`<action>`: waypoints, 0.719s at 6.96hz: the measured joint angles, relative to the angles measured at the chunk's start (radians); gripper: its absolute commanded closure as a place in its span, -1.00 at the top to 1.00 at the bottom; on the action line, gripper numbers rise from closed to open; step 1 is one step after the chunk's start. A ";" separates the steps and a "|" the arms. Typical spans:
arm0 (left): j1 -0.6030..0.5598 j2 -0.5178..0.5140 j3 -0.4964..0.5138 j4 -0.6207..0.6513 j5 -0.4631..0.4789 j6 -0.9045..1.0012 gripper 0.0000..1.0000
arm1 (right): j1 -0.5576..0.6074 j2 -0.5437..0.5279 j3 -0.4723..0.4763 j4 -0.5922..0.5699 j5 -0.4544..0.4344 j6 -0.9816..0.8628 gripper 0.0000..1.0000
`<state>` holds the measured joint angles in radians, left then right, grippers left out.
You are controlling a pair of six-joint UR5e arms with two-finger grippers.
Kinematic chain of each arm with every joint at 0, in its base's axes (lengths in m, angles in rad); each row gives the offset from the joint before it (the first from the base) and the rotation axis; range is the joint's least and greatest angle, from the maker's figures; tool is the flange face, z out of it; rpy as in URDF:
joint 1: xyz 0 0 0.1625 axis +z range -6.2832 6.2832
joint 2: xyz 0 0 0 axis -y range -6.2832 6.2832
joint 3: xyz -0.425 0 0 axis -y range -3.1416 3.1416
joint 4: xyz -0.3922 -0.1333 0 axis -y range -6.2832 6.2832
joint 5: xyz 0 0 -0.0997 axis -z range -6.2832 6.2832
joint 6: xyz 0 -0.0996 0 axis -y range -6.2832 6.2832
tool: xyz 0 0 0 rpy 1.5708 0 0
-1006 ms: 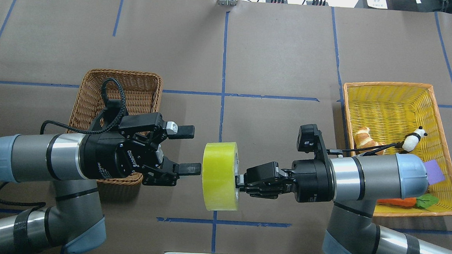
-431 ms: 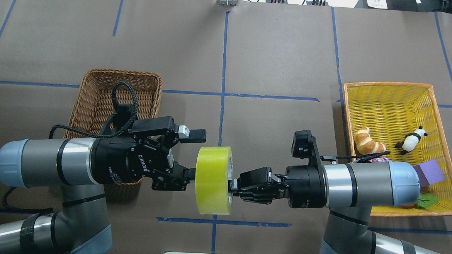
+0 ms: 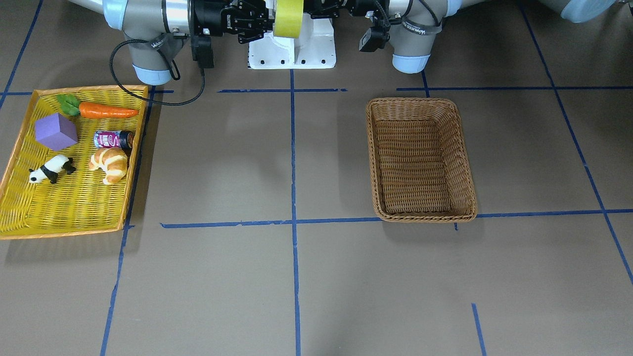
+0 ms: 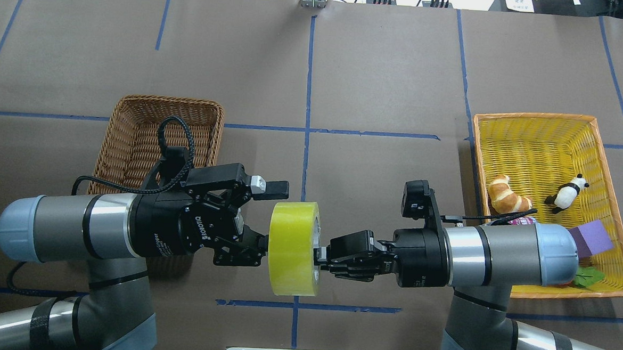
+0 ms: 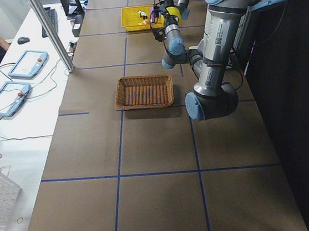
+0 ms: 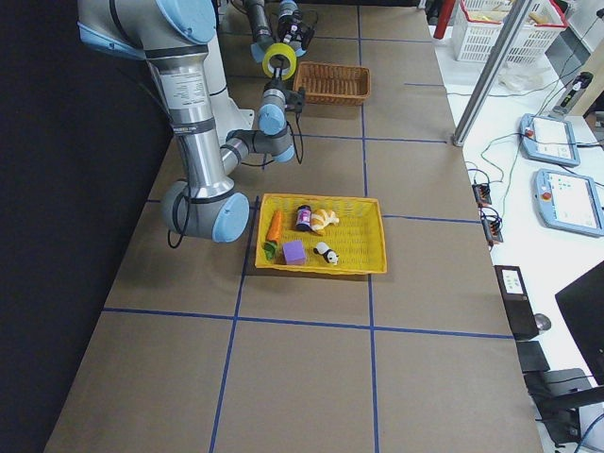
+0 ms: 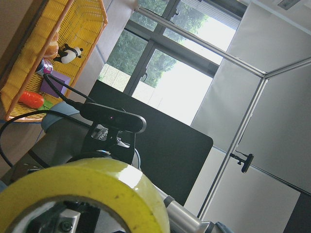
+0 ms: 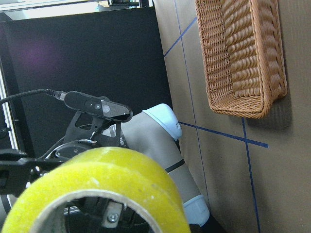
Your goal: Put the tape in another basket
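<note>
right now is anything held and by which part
The right gripper grips the tape by the roll's wall; the left gripper is open beside it.

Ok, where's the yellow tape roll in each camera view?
Front-facing: the tape at the top edge, centre.
Overhead: tape lower centre.
Exterior left: tape far off, top, right of centre.
Exterior right: tape top, left of centre.
Left wrist: tape close up, bottom left.
Right wrist: tape close up, bottom left.
Landmark: the brown wicker basket, in every view but the left wrist.

Robot lab: blue-taped grid table (image 4: 392, 67) w/ teach pendants (image 5: 26, 64) on side bench (image 5: 37, 115).
</note>
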<state>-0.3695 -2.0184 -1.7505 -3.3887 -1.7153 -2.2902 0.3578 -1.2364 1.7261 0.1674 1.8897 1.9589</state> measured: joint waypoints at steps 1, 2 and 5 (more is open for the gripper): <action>0.001 0.000 0.000 0.000 0.000 0.000 0.44 | -0.001 0.000 -0.001 0.001 -0.003 0.000 -0.97; 0.002 0.000 0.000 0.000 0.000 0.000 -0.17 | -0.001 -0.001 -0.001 0.002 -0.004 -0.001 -0.96; 0.003 0.004 0.000 -0.001 -0.003 -0.002 -1.00 | -0.004 0.000 -0.003 0.006 -0.004 -0.001 0.98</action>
<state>-0.3664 -2.0145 -1.7506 -3.3896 -1.7179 -2.2927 0.3540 -1.2368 1.7236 0.1735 1.8853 1.9574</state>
